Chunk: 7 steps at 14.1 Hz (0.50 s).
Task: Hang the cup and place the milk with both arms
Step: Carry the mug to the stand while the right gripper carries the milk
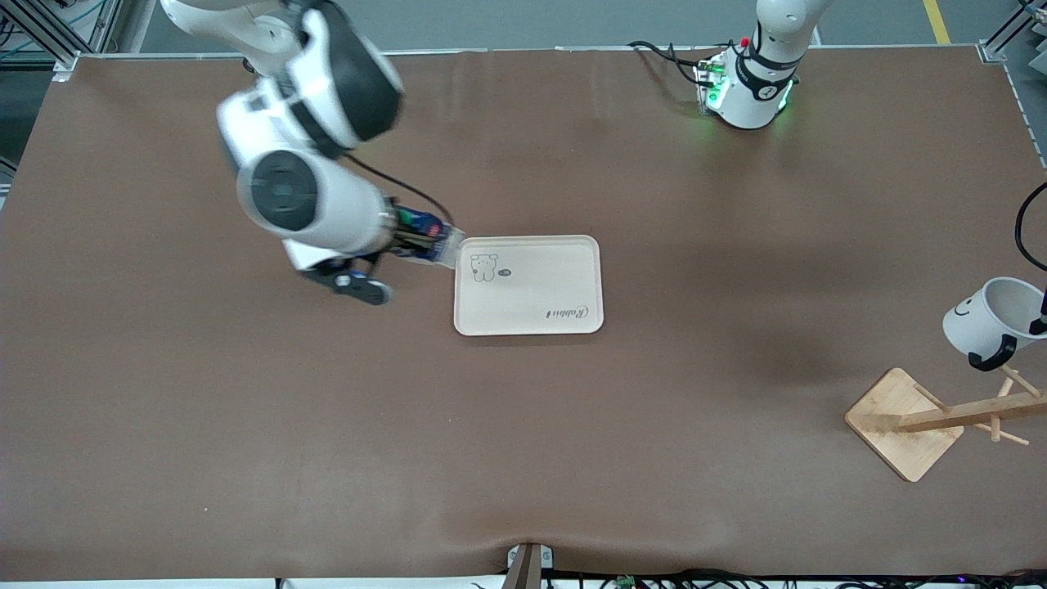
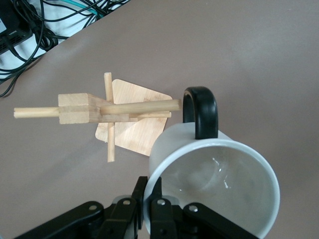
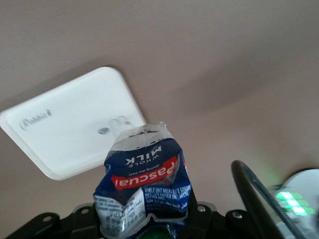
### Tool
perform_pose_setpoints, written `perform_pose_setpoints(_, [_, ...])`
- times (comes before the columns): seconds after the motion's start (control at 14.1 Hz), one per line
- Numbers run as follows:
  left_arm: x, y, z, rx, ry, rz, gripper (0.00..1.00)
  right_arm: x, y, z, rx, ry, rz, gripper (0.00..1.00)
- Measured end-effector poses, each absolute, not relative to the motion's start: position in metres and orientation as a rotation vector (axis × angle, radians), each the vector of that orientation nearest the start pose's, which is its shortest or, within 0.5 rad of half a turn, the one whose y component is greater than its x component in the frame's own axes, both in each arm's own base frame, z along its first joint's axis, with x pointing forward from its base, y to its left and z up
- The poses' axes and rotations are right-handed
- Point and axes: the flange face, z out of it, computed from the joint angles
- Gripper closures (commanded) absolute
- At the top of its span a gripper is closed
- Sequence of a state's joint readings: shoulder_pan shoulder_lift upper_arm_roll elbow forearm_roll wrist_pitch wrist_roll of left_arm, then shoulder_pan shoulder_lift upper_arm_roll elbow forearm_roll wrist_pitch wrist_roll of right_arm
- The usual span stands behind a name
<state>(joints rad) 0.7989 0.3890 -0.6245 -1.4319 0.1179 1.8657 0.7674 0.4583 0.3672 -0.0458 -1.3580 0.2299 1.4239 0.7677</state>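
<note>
The right gripper [image 1: 409, 237] is clamped on the small dark blue milk carton with a red label [image 1: 425, 237], holding it in the air, tilted, over the brown table [image 1: 523, 458] just beside the corner of the cream rectangular tray [image 1: 528, 285] that carries a little bear drawing. In the right wrist view the carton [image 3: 144, 181] looks squeezed between the jaws, its pale end pointing toward the tray [image 3: 65, 129].

The left gripper [image 2: 149, 204] is shut on the rim of the small white mug with a black loop handle and a smiley face [image 1: 991, 321]. The mug [image 2: 214, 184] hangs tilted above the light wooden peg rack on its square base [image 1: 941, 417], at the left arm's end of the table, its handle [image 2: 200, 112] just beside 1 peg of the rack [image 2: 99, 112]
</note>
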Motion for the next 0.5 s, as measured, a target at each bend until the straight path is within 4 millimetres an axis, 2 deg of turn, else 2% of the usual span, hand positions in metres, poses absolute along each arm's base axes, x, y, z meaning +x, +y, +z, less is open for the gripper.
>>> perform_pose_setpoints(0.07, [0.646, 0.192, 0.514, -3.049, 0.894, -0.247, 1.0, 0.576, 0.25, 0.501, -3.034, 0.529, 0.58, 1.0])
perform_pose_setpoints(0.21, [0.648, 0.194, 0.514, -3.047, 0.903, -0.255, 1.0, 0.585, 0.187, 0.493, -3.124, 0.468, 0.559, 1.0])
perform_pose_setpoints(0.35, [0.648, 0.197, 0.512, -3.04, 0.924, -0.254, 1.0, 0.59, 0.135, 0.474, -3.151, 0.368, 0.579, 1.0])
perform_pose_setpoints(0.5, [0.646, 0.206, 0.507, -3.041, 0.92, -0.244, 1.0, 0.598, 0.073, 0.448, -3.129, 0.262, 0.574, 1.0])
